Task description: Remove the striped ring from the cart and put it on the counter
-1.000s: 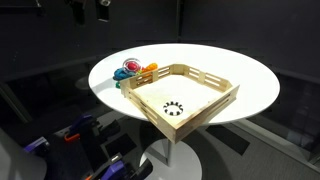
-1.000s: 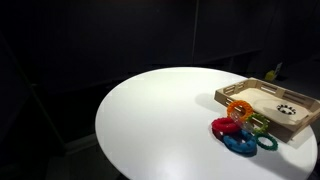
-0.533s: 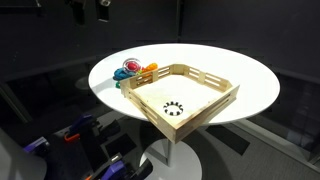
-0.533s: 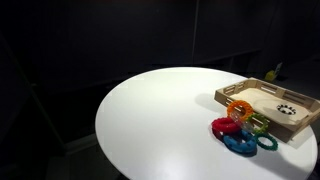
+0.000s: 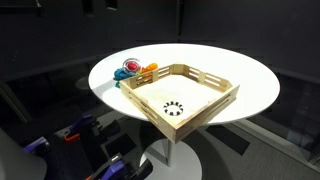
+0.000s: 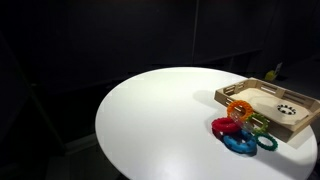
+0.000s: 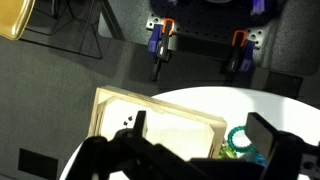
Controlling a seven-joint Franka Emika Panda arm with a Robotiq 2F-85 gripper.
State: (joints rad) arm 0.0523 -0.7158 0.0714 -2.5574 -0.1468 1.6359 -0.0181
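The striped ring [image 5: 174, 107], black and white, lies flat on the bottom of the cart [image 5: 214, 107], a light wooden tray with slatted sides. Both sit on the counter [image 5: 250, 85], a round white tabletop. In an exterior view the ring [image 6: 287, 109] lies in the cart [image 6: 262, 91] at the counter's [image 6: 160, 120] right edge. In the wrist view my gripper [image 7: 203, 140] is open and empty, high above the cart [image 7: 150, 100]. The ring [image 7: 128, 121] peeks out beside one finger. The gripper itself shows only as dark fingertips at the top edge of one exterior view.
A heap of colourful red, blue, orange and green ring toys [image 5: 133, 71] lies on the counter against the cart's outer side; it also shows in an exterior view [image 6: 240, 130] and the wrist view [image 7: 240, 145]. Clamps with purple and orange handles [image 7: 160, 40] hang beyond the table.
Dark arm parts at the top edge of an exterior view have shifted slightly to the right. The ring, cart and toys have not moved.
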